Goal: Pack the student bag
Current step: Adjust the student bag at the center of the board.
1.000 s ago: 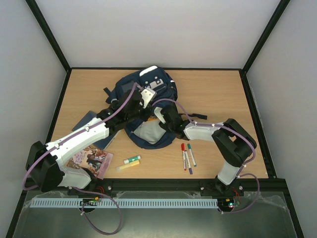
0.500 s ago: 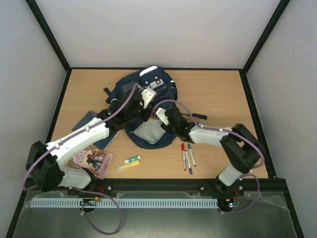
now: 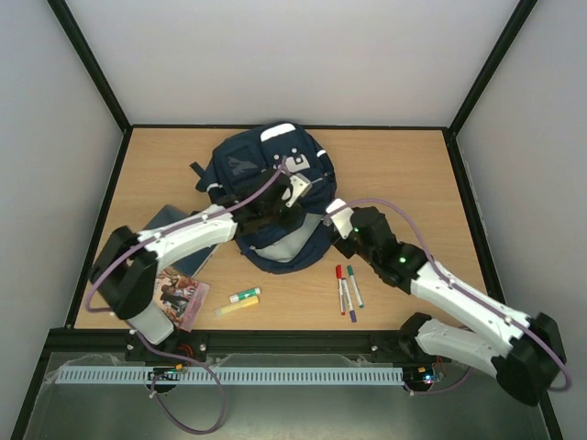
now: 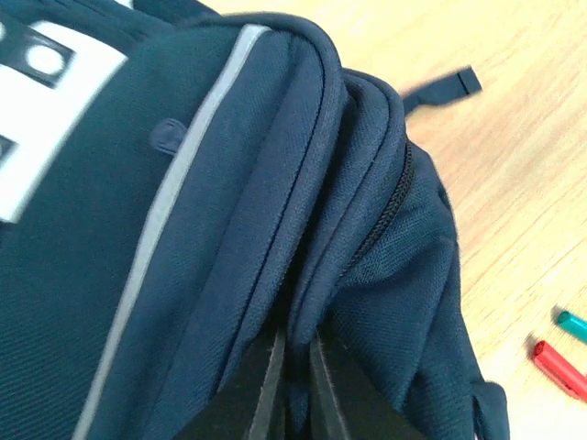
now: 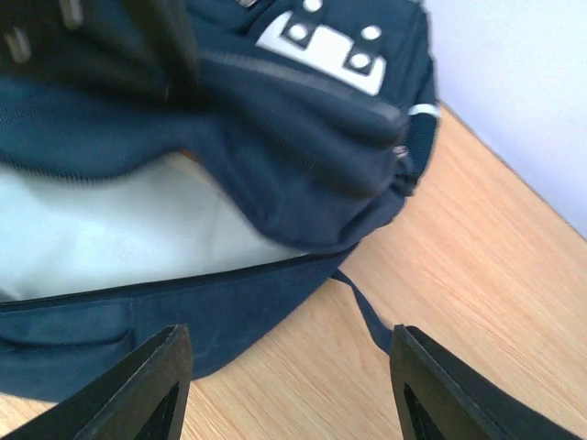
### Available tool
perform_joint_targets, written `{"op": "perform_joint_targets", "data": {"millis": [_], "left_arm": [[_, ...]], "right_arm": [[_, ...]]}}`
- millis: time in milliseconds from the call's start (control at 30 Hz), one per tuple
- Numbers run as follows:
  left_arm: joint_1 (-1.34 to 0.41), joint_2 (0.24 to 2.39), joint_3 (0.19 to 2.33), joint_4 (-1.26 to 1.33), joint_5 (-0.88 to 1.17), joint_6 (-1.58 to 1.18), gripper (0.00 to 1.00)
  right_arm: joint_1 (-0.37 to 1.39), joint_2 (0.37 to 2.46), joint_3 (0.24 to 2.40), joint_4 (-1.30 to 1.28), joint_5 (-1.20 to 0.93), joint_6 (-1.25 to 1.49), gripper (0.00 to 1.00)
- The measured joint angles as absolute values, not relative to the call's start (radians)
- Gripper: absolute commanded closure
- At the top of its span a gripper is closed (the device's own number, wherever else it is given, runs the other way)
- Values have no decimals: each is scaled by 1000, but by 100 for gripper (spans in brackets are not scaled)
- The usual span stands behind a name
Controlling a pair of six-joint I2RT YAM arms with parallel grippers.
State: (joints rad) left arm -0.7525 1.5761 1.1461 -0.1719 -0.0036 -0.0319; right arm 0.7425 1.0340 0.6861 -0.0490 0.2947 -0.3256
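Left tool (image 4: 294, 353) tight on student bag (image 4: 183, 229) fold, tips hidden; right tool (image 5: 289, 344) wide, empty.

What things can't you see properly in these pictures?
- Inside the student bag: top view, the left arm covers the opening; right wrist view, blurred.
- Book cover: top view, too small, partly under the left arm.
- Markers: left wrist view, cut off by the right edge.
- Left gripper: left wrist view, jaws' tips buried in bag fabric.

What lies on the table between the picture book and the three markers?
A green-and-white pen and a yellow pen, side by side on the table; only the top external view shows them.
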Motion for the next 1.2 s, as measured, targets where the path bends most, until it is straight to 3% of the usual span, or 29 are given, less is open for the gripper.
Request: {"op": "perform_joint_targets", "data": {"millis": [133,300,433,633,867,1200], "left_arm": [[-756,1694,1185,-179,48,-59,44],[-768,1705,1212,-223,42,-88,16],[-751,1581,1164,-216,47,-133,2],[-516,1361,1030,-146,42,-245,1],[-191,1465,973,-125,27,-487,6],[-145,1705,980,-36,111,-690,7]], "right_arm": [[700,891,650,-60,289,-297,36],[622,852,613,-57,264,-260,35],[614,847,601,-57,256,-253,33],[599,831,593,-56,257,-251,33],[596,830,592,-56,255,-250,32],[596,818,591,-57,253,-250,32]]}}
